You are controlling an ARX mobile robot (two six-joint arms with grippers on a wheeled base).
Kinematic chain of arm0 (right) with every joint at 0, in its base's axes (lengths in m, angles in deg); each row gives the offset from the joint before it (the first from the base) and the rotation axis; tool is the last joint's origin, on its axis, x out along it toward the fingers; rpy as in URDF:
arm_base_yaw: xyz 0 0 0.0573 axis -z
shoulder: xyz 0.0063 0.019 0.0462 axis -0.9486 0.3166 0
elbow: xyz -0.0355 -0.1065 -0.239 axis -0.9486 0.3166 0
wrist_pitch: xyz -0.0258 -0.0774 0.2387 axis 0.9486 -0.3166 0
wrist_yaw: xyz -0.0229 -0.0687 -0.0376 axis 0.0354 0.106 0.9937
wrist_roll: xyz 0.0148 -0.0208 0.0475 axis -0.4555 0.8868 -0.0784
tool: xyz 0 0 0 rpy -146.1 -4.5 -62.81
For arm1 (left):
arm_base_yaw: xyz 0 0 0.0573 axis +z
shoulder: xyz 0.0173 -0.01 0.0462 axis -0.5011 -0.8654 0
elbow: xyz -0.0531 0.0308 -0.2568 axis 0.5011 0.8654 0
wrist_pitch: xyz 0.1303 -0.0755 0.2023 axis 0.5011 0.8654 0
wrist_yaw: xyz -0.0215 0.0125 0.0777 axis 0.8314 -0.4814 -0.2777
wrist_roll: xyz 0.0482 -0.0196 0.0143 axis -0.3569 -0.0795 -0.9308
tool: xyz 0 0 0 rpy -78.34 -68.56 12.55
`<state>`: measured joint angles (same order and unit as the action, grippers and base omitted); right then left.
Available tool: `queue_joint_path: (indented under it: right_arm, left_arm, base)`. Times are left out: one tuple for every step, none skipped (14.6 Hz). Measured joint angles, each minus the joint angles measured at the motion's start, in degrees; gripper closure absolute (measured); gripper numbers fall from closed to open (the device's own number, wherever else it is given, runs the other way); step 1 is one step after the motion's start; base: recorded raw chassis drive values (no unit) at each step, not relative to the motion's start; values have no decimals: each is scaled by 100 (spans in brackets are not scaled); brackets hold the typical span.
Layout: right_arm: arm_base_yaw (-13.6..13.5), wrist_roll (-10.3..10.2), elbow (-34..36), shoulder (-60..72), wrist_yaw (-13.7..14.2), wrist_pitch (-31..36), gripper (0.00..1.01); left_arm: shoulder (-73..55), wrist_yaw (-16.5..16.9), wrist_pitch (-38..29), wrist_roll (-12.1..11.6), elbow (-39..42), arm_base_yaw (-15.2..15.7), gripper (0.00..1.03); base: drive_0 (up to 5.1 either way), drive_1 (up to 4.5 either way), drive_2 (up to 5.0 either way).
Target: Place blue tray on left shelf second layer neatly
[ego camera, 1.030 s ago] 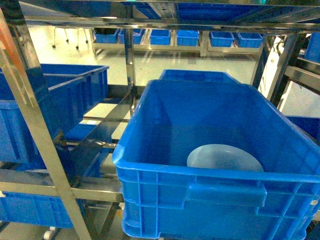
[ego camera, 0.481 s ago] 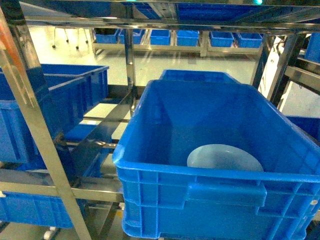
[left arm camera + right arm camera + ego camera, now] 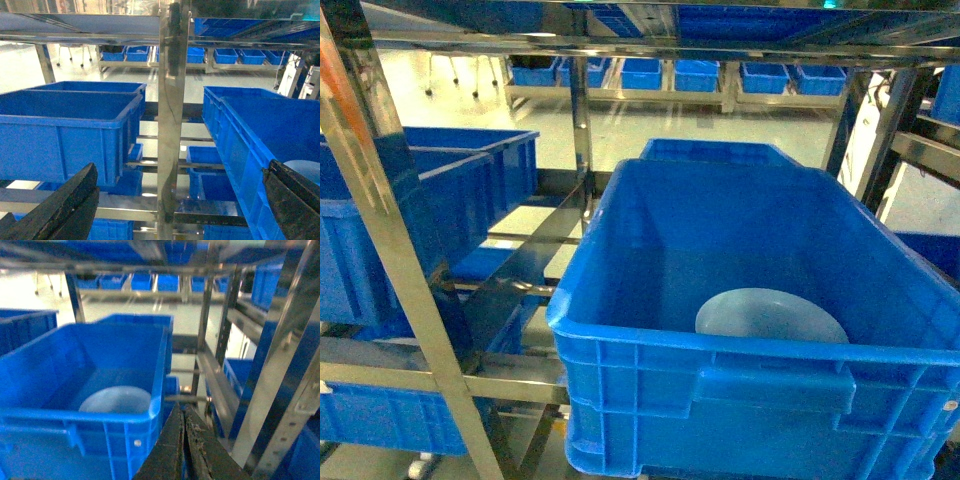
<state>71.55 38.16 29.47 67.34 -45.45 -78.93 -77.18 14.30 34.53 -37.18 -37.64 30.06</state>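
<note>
The pale blue tray [image 3: 770,315] lies flat on the floor of a big blue crate [image 3: 650,350] on the right side of the steel rack. It also shows in the right wrist view as the tray [image 3: 116,400], and a sliver of it [image 3: 306,169] shows in the left wrist view. The left shelf [image 3: 380,375] has steel rails and holds blue crates [image 3: 440,200]. My left gripper [image 3: 181,167] is open and empty, facing a rack upright [image 3: 170,125]. My right gripper [image 3: 182,412] is shut on nothing, just outside the crate's right front corner. Neither gripper shows in the head view.
A steel upright [image 3: 390,260] slants across the near left. More blue crates [image 3: 670,75] line a far rack across the pale floor. Uprights [image 3: 280,390] stand close on the right of my right gripper. A lower crate [image 3: 210,182] sits under the rails.
</note>
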Motion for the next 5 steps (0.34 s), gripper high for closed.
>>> queue_joint_path:
  right_arm:
    - [0,-2,-4,-219,-4,133,99]
    - [0,-2,-20,-214,17,70,99]
    - [0,-2,2,-216,15,-13,99]
    - [0,-2,2,-223,-2,11,99]
    - [0,-2,2,-223,2,20,69]
  left_arm:
    - [0,4,0,-2,0,0,5]
    - [0,2,-4,0,0,0,5]
    - [0,-11,-4,0,0,0,5]
    - [0,4,4,0,0,0,5]
    - [0,0,-4,0,0,0,5]
  base:
    - [0,0,0]
    - [0,0,0]
    - [0,0,0]
    - [0,0,0]
    - [0,0,0]
